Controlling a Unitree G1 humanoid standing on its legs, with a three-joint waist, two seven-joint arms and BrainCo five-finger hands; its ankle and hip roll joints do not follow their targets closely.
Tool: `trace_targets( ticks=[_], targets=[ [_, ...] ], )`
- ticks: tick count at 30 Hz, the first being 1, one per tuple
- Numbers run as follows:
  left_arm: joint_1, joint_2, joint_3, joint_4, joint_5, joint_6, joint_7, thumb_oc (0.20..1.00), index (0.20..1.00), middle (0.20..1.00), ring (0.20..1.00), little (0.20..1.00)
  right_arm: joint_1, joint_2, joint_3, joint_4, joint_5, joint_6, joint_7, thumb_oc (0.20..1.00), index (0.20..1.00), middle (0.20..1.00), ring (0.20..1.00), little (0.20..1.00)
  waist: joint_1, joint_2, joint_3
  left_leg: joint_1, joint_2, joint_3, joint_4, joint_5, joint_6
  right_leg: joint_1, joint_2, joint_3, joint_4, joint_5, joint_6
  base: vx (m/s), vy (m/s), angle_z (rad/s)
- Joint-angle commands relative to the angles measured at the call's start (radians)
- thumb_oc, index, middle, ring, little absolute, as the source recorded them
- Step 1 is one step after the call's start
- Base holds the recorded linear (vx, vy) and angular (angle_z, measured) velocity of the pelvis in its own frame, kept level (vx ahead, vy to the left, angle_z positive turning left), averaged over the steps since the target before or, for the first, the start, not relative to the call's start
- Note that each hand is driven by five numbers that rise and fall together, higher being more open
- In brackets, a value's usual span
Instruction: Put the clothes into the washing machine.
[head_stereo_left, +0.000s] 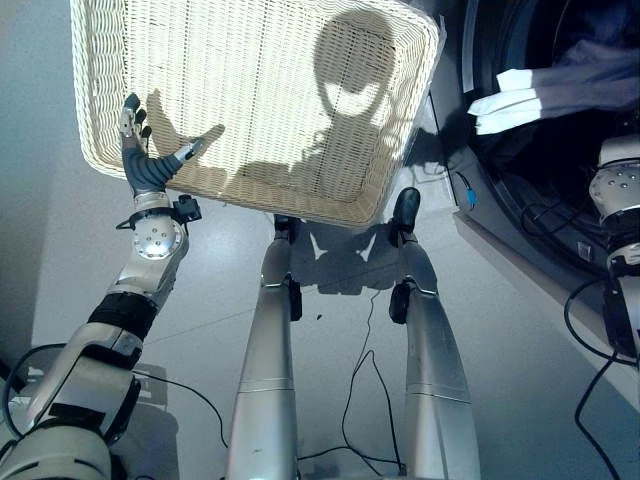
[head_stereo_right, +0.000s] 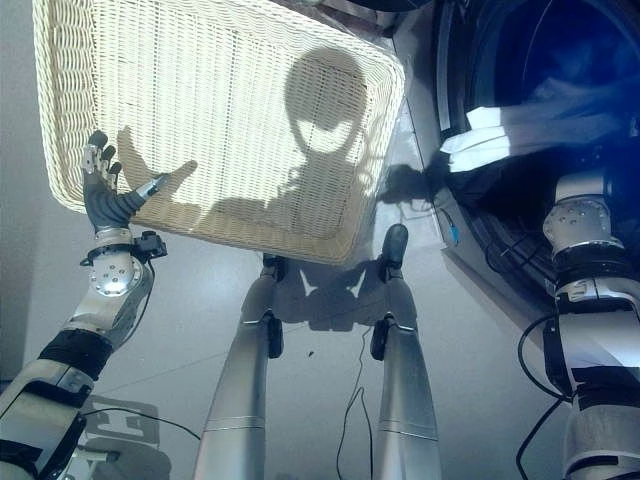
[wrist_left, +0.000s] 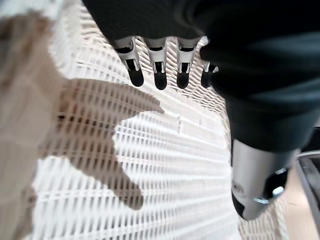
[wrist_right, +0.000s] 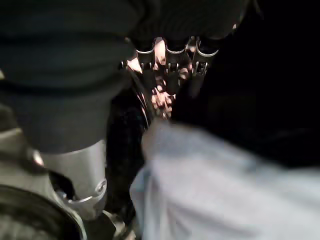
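At the far left, the robot's left hand (head_stereo_left: 143, 160) is raised in front of the near rim of a large, shallow rectangular basket of cream-white woven wicker (head_stereo_left: 260, 60) that rests on the pale grey floor (head_stereo_left: 520, 330). Its fingers (wrist_left: 159, 75) are straight and spread, the thumb held apart, and it has hold of nothing; in the left wrist view the dark tips hover over the bare weave of the basket's bottom.

To the right of the basket stands the washing machine, its round, dark drum opening (head_stereo_left: 560, 130) facing the robot. A pale blue-grey garment (head_stereo_left: 590, 75) lies across the upper part of the opening, and a white folded piece of cloth (head_stereo_left: 510, 100) sticks out at the drum's left edge, just inside the rim. Dark cloth sits below them in the drum.

At the far right, the right arm reaches up towards the drum. In the right wrist view the right hand (wrist_right: 167, 70) is inside the dark drum, its dark-tipped fingers (wrist_right: 172, 82) pointing ahead just above the pale blue-grey garment. Those fingers are not closed on the fabric, merely near it.
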Motion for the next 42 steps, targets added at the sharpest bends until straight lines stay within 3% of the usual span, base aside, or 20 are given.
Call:
trace_targets(
  ticks=[1,2,4,6,7,9,13,15,19,31,39,42],
  targets=[
    [-0.009,-0.008,0.028,0.016,-0.028,-0.025,0.012,1.000,1.000,1.000,1.000,1.000,-0.065,-0.297,0.082,0.022,-0.271,0.065,-0.177,1.000,1.000,1.000,1.000,1.000,-0.016,-0.008,-0.027,0.056,-0.034,-0.051,-0.004,-0.066,0.036,0.049,0.054,-0.075,0.070,-0.051,0.023,0.00,0.000,0.00],
    [-0.009,-0.008,0.028,0.016,-0.028,-0.025,0.012,1.000,1.000,1.000,1.000,1.000,-0.065,-0.297,0.082,0.022,-0.271,0.065,-0.177,1.000,1.000,1.000,1.000,1.000,-0.016,-0.008,-0.027,0.056,-0.034,-0.051,-0.004,-0.066,0.036,0.049,0.054,-0.075,0.070,-0.051,0.023,0.00,0.000,0.00],
    [-0.026,-0.013,0.015,0.017,-0.027,-0.022,0.016,1.000,1.000,1.000,1.000,1.000,-0.105,-0.280,0.134,0.048,-0.355,0.151,-0.240,1.000,1.000,1.000,1.000,1.000,-0.009,0.001,-0.027,0.051,-0.037,-0.053,-0.006,-0.066,0.036,0.048,0.050,-0.080,0.066,-0.051,0.025,0.00,0.000,0.00],
    [-0.042,-0.009,0.002,0.016,-0.039,-0.015,0.018,1.000,1.000,1.000,1.000,1.000,-0.140,-0.271,0.196,0.057,-0.462,0.304,-0.262,1.000,1.000,1.000,1.000,1.000,-0.004,0.007,-0.027,0.047,-0.040,-0.053,-0.002,-0.065,0.035,0.046,0.048,-0.081,0.064,-0.052,0.024,0.00,0.000,0.00],
    [-0.045,-0.012,0.001,0.018,-0.042,-0.016,0.018,1.000,1.000,1.000,1.000,1.000,-0.155,-0.266,0.216,0.069,-0.465,0.326,-0.273,1.000,1.000,1.000,1.000,1.000,-0.003,0.011,-0.027,0.045,-0.040,-0.053,-0.002,-0.066,0.036,0.044,0.048,-0.080,0.063,-0.054,0.023,0.00,0.000,0.00],
    [-0.054,-0.013,-0.006,0.026,-0.054,-0.024,0.012,1.000,1.000,1.000,1.000,1.000,-0.173,-0.261,0.260,0.103,-0.625,0.392,-0.268,1.000,1.000,1.000,1.000,1.000,-0.002,0.018,-0.027,0.038,-0.037,-0.049,0.000,-0.063,0.037,0.039,0.045,-0.082,0.067,-0.054,0.024,0.00,0.000,0.00],
    [-0.058,-0.029,-0.011,0.012,-0.045,-0.021,0.023,1.000,1.000,1.000,1.000,1.000,-0.190,-0.230,0.336,-0.002,-0.808,0.477,-0.276,1.000,1.000,1.000,1.000,1.000,-0.002,0.024,-0.027,0.029,-0.039,-0.043,-0.003,-0.062,0.039,0.029,0.046,-0.083,0.066,-0.056,0.024,0.00,0.000,0.00],
    [-0.056,-0.030,-0.006,0.010,-0.044,-0.024,0.020,1.000,1.000,1.000,1.000,1.000,-0.185,-0.224,0.347,-0.040,-0.817,0.478,-0.272,1.000,1.000,1.000,1.000,1.000,-0.004,0.026,-0.027,0.027,-0.038,-0.042,-0.004,-0.063,0.039,0.026,0.046,-0.081,0.068,-0.060,0.024,0.00,0.000,0.00],
    [-0.042,-0.043,0.012,0.005,-0.031,-0.033,0.023,1.000,1.000,1.000,1.000,1.000,-0.092,-0.190,0.316,-0.171,-0.971,0.454,-0.255,1.000,1.000,1.000,1.000,1.000,-0.013,0.027,-0.027,0.022,-0.035,-0.033,-0.006,-0.062,0.037,0.019,0.045,-0.078,0.071,-0.065,0.025,0.00,0.000,0.00],
    [-0.031,-0.091,0.060,-0.011,0.052,-0.040,0.071,1.000,1.000,1.000,1.000,1.000,0.253,-0.117,0.259,-0.497,-1.469,0.436,-0.029,1.000,1.000,1.000,1.000,1.000,-0.052,0.021,-0.027,-0.002,-0.022,-0.002,-0.002,-0.059,0.033,-0.022,0.046,-0.059,0.101,-0.082,0.031,0.00,0.000,0.00],
    [-0.046,-0.083,0.054,0.003,0.049,-0.051,0.069,1.000,1.000,1.000,1.000,1.000,0.305,-0.114,0.405,-0.420,-1.628,0.336,0.170,1.000,1.000,1.000,1.000,1.000,-0.059,0.014,-0.027,-0.009,-0.012,0.012,-0.003,-0.047,0.022,-0.033,0.046,-0.058,0.102,-0.075,0.035,0.00,0.000,0.00],
    [-0.067,-0.077,0.042,0.011,0.042,-0.044,0.070,1.000,1.000,1.000,1.000,1.000,0.281,-0.118,0.464,-0.363,-1.612,0.340,0.201,1.000,1.000,1.000,1.000,1.000,-0.055,0.015,-0.027,-0.011,-0.011,0.011,-0.005,-0.041,0.019,-0.035,0.044,-0.062,0.100,-0.071,0.035,0.00,0.000,0.00]
  ],
)
